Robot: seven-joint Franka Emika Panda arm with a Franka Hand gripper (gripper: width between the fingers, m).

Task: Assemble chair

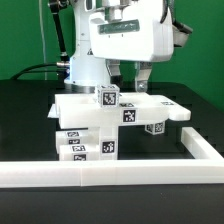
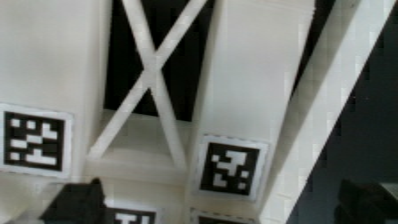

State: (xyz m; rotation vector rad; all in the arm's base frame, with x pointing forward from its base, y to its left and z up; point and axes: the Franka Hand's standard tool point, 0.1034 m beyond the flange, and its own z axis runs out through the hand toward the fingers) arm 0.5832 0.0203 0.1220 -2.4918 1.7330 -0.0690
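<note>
Chair parts (image 1: 105, 125) sitting stacked on the black surface (image 1: 30, 110), inside the white border frame (image 1: 120, 172).

I am seeing my claw (image 1: 131, 80) hanging spread wide just above the stack, gripping nothing; tagged panels and crossed braces (image 2: 151, 80) are filling my wrist view.

Exterior view was evenly lit and bright, white chair parts (image 1: 105, 118) near blown out against the black table (image 1: 25, 110), edges soft, low res. Soft shadows sat under the stacked panels. My wrist view was dimmer and blurry, tags (image 2: 228, 164) smeared, white panels greyish. My fingertips (image 2: 80, 200) showed as dark out-of-focus blobs at the frame edge
</note>
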